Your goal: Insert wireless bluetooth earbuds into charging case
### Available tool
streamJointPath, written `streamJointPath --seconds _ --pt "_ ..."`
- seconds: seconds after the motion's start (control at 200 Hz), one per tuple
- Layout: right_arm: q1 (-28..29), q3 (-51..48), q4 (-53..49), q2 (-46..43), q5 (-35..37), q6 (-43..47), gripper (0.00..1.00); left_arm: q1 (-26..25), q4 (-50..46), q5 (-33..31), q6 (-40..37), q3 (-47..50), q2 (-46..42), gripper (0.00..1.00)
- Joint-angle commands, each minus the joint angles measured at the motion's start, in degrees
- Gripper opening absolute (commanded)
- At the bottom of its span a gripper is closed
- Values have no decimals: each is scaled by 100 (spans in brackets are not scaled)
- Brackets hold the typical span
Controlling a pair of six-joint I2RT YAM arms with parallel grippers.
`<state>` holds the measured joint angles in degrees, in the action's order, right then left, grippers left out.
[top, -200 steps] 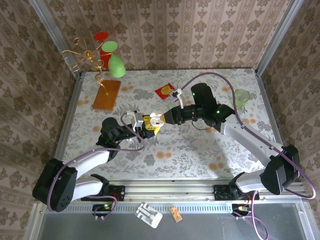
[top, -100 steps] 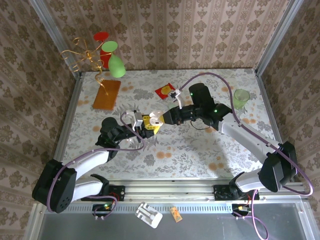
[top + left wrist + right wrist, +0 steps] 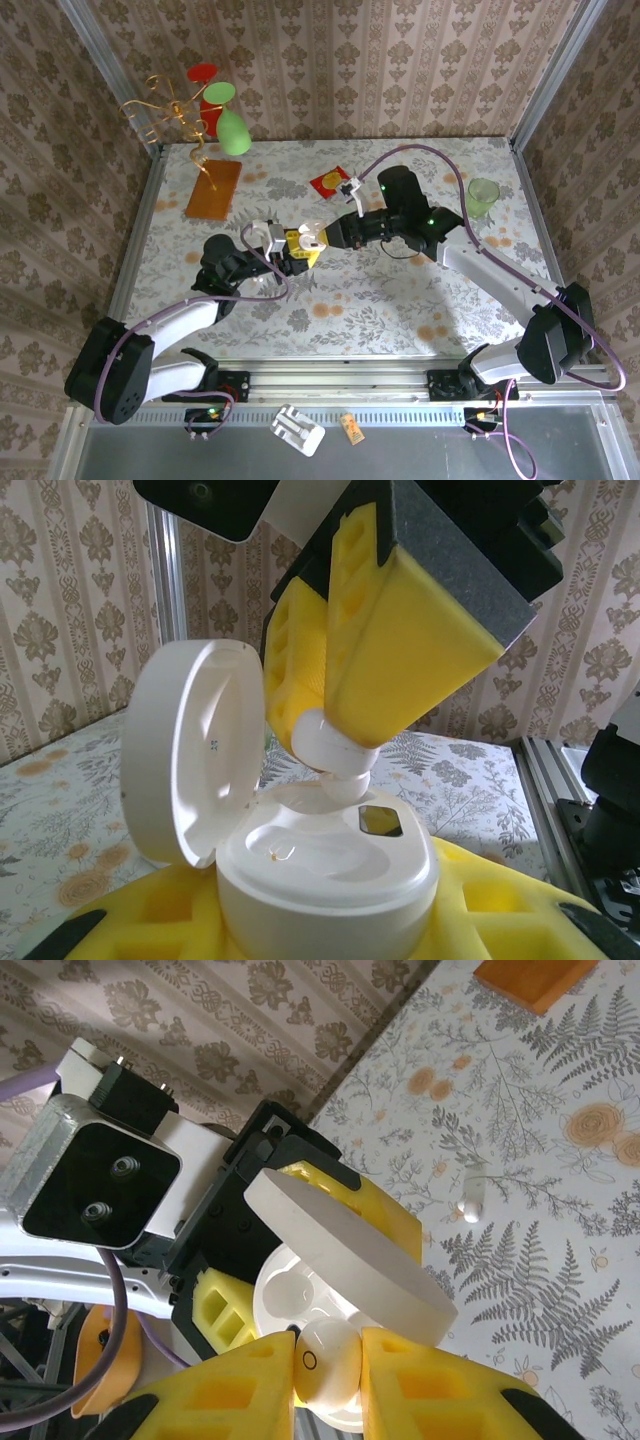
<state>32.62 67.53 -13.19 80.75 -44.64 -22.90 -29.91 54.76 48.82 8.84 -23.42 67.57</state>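
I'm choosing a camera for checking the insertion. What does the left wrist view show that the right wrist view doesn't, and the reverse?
Extra in the left wrist view: the dark square in the charging case's top face, and the earbud's lower end right at that face. Extra in the right wrist view: a small white piece lying on the table, and an orange block. Shared: the open lid, the right gripper pinching the earbud, and the left gripper holding the case.

White charging case (image 3: 330,880) sits between the yellow jaws of the left gripper (image 3: 330,925), lid (image 3: 190,750) open at nine o'clock; from twelve o'clock, right gripper (image 3: 322,725) pinches an earbud (image 3: 338,758) just over the case's wells.
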Motion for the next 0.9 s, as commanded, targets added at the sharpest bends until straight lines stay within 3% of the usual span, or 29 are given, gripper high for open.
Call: streamJointPath --seconds 0.0,0.32,0.61,0.895 --pt "103 106 95 80 -60 -89 21 16 391 58 66 -172 19 26" --pt "157 125 -400 18 441 292 25 20 448 33 127 -146 -25 26" --pt "149 261 -542 -59 689 429 34 20 453 23 140 -132 -49 26" --pt "146 191 -496 -519 1217 541 58 73 647 22 220 -55 49 26"
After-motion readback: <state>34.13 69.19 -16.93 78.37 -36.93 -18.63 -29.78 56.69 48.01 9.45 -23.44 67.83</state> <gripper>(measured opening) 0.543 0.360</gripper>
